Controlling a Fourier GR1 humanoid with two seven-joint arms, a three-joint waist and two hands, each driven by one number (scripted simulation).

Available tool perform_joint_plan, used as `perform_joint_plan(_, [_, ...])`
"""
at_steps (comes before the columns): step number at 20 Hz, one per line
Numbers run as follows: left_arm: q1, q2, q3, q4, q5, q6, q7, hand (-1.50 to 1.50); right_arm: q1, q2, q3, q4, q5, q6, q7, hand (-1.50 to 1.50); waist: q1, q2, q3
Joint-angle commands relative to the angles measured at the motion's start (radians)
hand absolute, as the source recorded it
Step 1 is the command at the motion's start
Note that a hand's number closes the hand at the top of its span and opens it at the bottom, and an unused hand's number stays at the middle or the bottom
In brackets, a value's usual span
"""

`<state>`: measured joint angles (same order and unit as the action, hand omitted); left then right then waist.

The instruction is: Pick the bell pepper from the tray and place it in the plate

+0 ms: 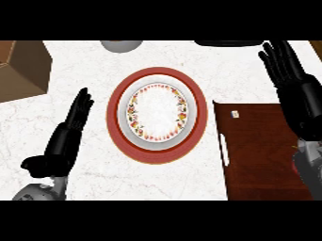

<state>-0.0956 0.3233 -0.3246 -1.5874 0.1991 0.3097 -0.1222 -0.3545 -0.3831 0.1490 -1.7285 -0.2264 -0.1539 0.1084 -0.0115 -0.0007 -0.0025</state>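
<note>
Landmark: you take the plate (pixel 157 113) as your reference; it sits near the middle of the counter (pixel 87 61).
Plate: round, white centre, a ring of red and yellow fruit pattern, a wide red rim; you see nothing lying in it.
Counter: white marble with faint veins, spreading on all sides of the plate.
Tray (pixel 261 160): dark brown wood, just right of the plate, its left edge close to the plate's red rim but apart from it; a pale handle strip runs along that left edge, and a small white mark sits near its upper left corner.
Bell pepper: you cannot find it in this view; part of the tray lies under the right forearm, and the pepper may be hidden there or not, you cannot tell.
Left hand (pixel 70 127): left of the plate, well clear of its rim; fingers straight and pointing up the view, thumb low beside the wrist; released, holding nothing, resting over the counter.
Right hand (pixel 296 80): right of the plate, above the tray's far right part; fingers straight and pointing up and slightly left; released, nothing in its grasp.
Box (pixel 14 70): brown, angular, up and left of the plate, at the view's left edge.
Grey thing (pixel 121 45): rounded, straight above the plate, cut by the view's top.
Dark thing (pixel 226 43): flat, up and right of the plate, also cut by the top.
</note>
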Motion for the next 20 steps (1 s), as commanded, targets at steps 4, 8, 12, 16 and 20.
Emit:
perform_joint_plan(4, [0.035, 0.075, 0.090, 0.102, 0.022, -0.062, -0.010, 0.00, 0.046, 0.048, -0.094, 0.137, 0.100, -0.208, 0.066, 1.50, 0.010, 0.008, 0.001])
perform_joint_plan(8, [0.088, 0.086, 0.089, 0.090, 0.029, -0.044, 0.028, 0.00, 0.152, -0.217, -0.120, 0.249, 0.453, -0.340, 0.080, 1.50, -0.033, 0.018, -0.017])
perform_joint_plan(12, [0.056, 0.096, 0.109, 0.148, 0.053, -0.097, 0.022, 0.00, 0.253, 0.089, -0.111, 0.234, 0.521, -0.685, -0.075, -1.50, -0.010, 0.004, 0.002])
perform_joint_plan(16, [0.063, 0.090, 0.122, 0.179, 0.063, -0.138, -0.005, 0.00, 0.355, 0.221, -0.007, 0.234, 0.663, -0.845, -0.168, -1.50, 0.004, 0.001, 0.002])
perform_joint_plan(20, [0.069, 0.067, 0.124, 0.245, 0.033, -0.150, -0.061, 0.00, 0.478, 0.206, -0.010, 0.147, 0.835, -0.903, -0.026, -1.50, -0.002, -0.001, 0.001])
